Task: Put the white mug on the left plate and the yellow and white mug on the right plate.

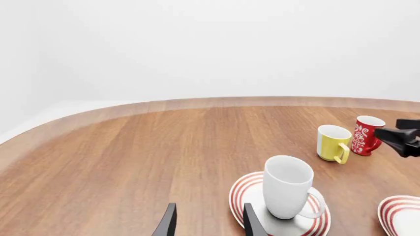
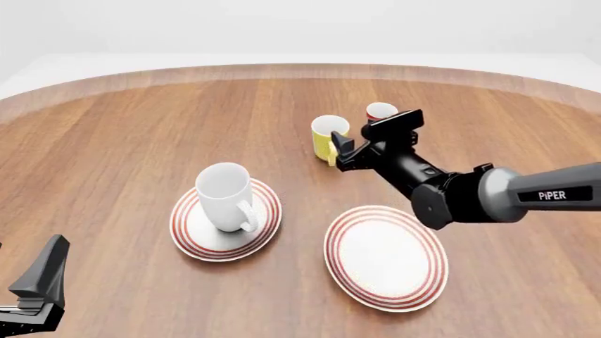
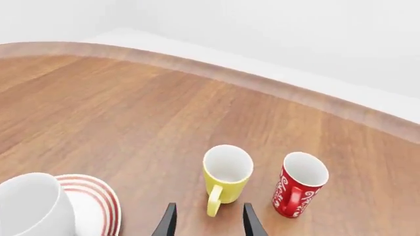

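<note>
The big wooden table point(image 2: 122, 134) holds everything. On it lie two round white plates with thin red rings. The right plate point(image 2: 386, 256) has nothing on it. The left plate point(image 2: 193, 232) has the white mug point(image 2: 224, 196) standing upright on it, with its handle turned toward the arms' side.

The right arm point(image 2: 507, 193) reaches in over the table, past the right plate. Its right gripper point(image 2: 342, 153) is just beside the yellow and white mug point(image 2: 329, 135), on the near side of it. In the right wrist view the mug's yellow handle sits right in front of the gap between the two fingers point(image 3: 166, 222). The fingers are spread apart and hold nothing. They do not touch the mug.

The yellow and white mug stands upright on the bare table, far from both plates. Just beside it, on its right, stands a small red cup with white markings point(image 2: 381, 111).

The left gripper point(image 1: 206, 223) is low at the near left, well apart from the white mug. Its fingers are spread apart too, with nothing between them.
</note>
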